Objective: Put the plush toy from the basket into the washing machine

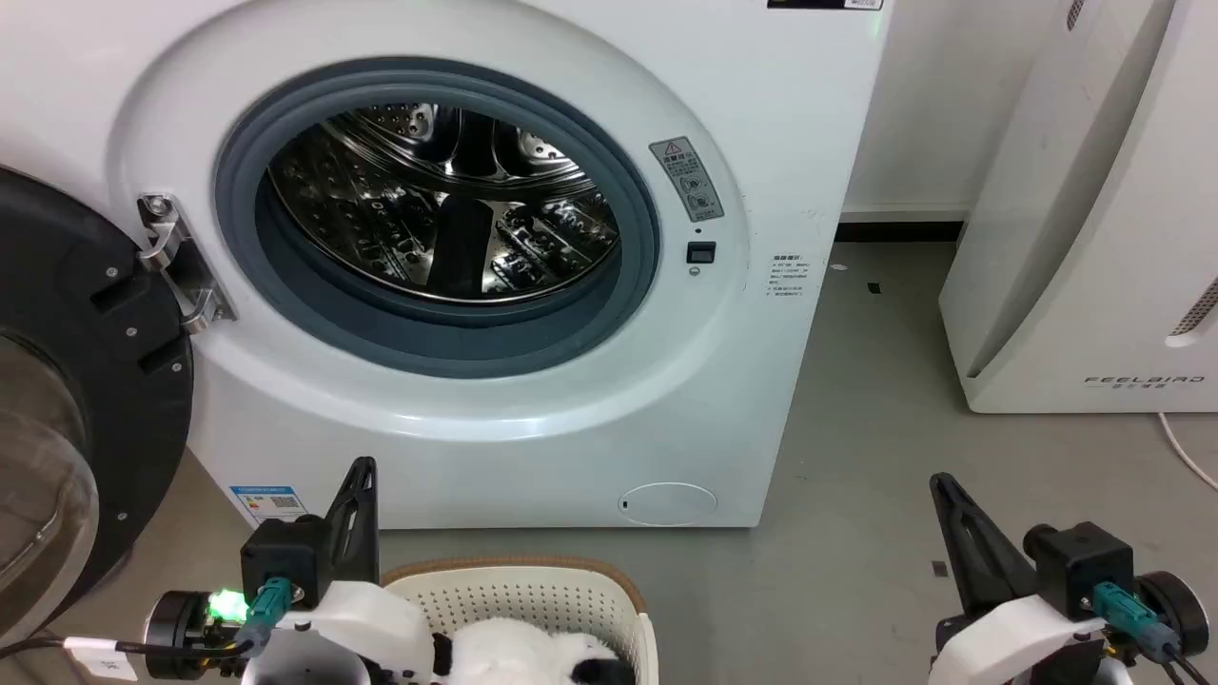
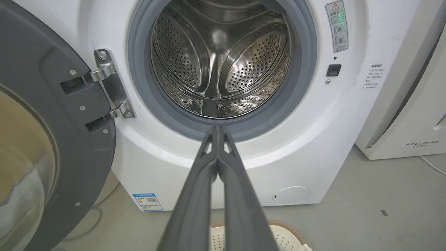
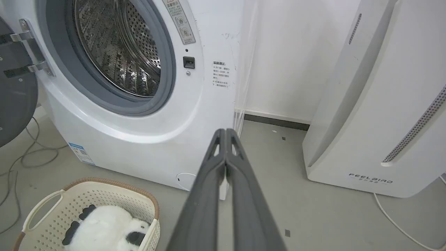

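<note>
In basket (image 1: 533, 595) near left claw (image 1: 363, 468): plush toy (image 1: 519, 656)

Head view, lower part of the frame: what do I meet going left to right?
Open washer door → left gripper → basket with the plush toy inside → right gripper.

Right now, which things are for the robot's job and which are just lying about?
For the job: plush toy, basket, washing machine, its open door, left claw and right claw, both shut.
Just lying about: white FEELBIRD appliance, white cable.
</note>
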